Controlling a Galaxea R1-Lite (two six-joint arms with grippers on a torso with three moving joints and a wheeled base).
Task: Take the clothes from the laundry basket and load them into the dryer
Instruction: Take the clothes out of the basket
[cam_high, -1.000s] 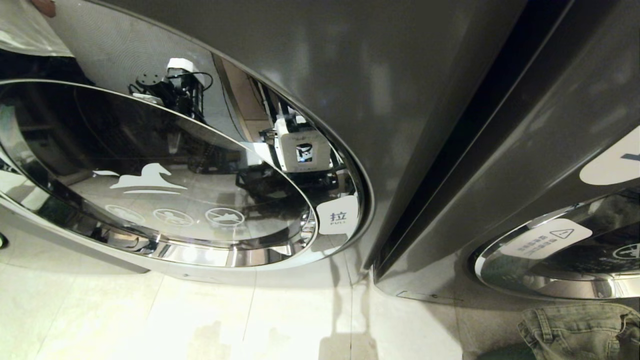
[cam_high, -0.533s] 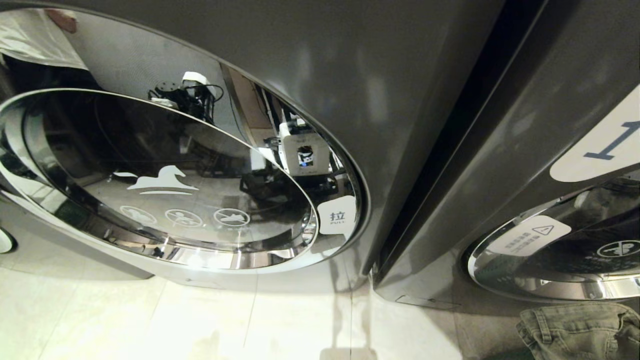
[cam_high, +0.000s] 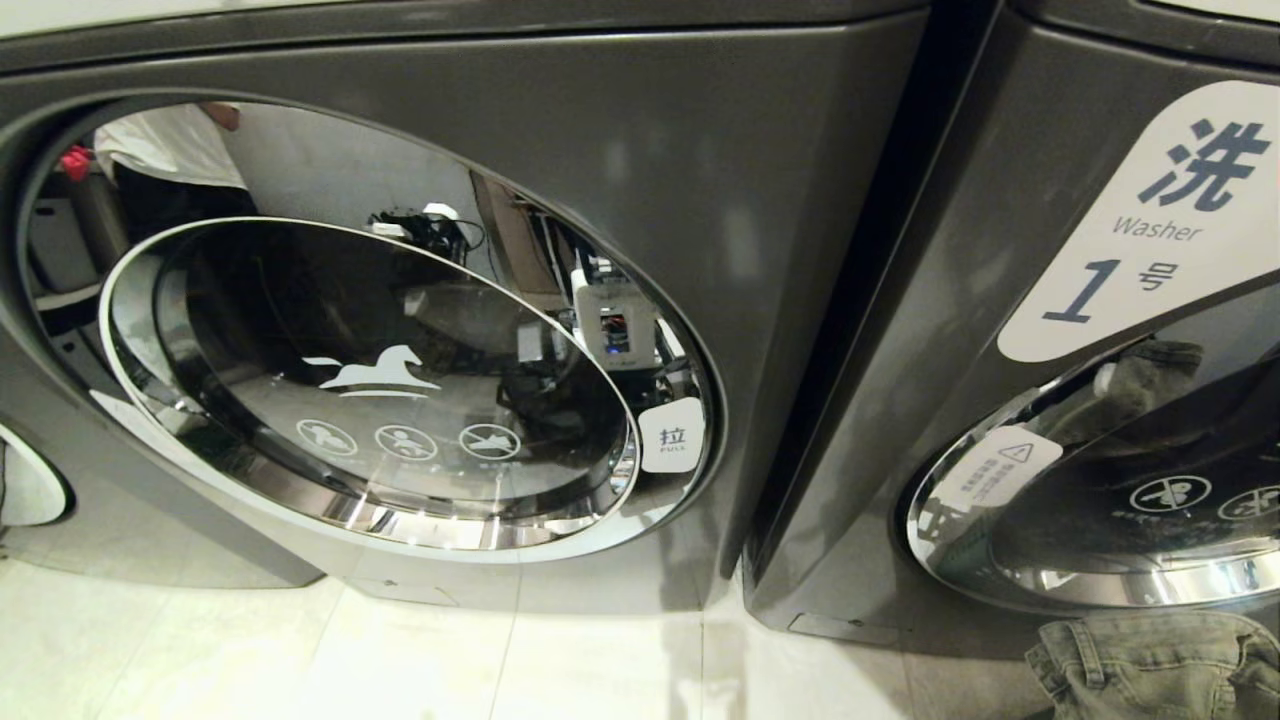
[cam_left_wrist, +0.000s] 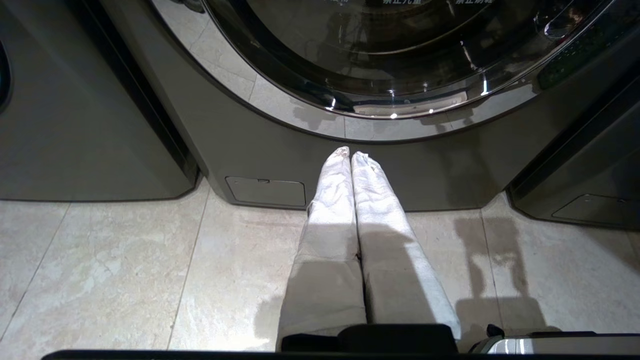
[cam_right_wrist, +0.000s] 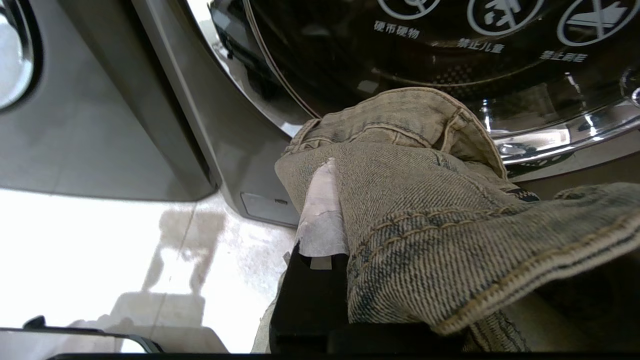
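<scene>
Faded olive-grey jeans (cam_right_wrist: 425, 210) are clamped in my right gripper (cam_right_wrist: 345, 180), which is shut on them; one taped finger (cam_right_wrist: 322, 210) shows and the denim covers the other. The jeans (cam_high: 1150, 665) hang at the lower right of the head view, low in front of the machine labelled Washer 1 (cam_high: 1130, 230). The dryer (cam_high: 760, 200) stands to its left with its round glass door (cam_high: 380, 380) shut. My left gripper (cam_left_wrist: 350, 154) is shut on nothing, its white-wrapped fingers pointing at the dryer's base. The laundry basket is out of view.
A white pull tag (cam_high: 672, 435) sits at the dryer door's right rim. The washer's round door (cam_high: 1100, 500) is shut too. Pale floor tiles (cam_high: 400, 660) run along the machines. Another machine (cam_left_wrist: 75, 125) stands left of the dryer. A person is reflected in the door surround (cam_high: 170, 150).
The head camera has tilted upward, so the whole scene has slid down and the Washer 1 label has come into view. The jeans stay at the lower right.
</scene>
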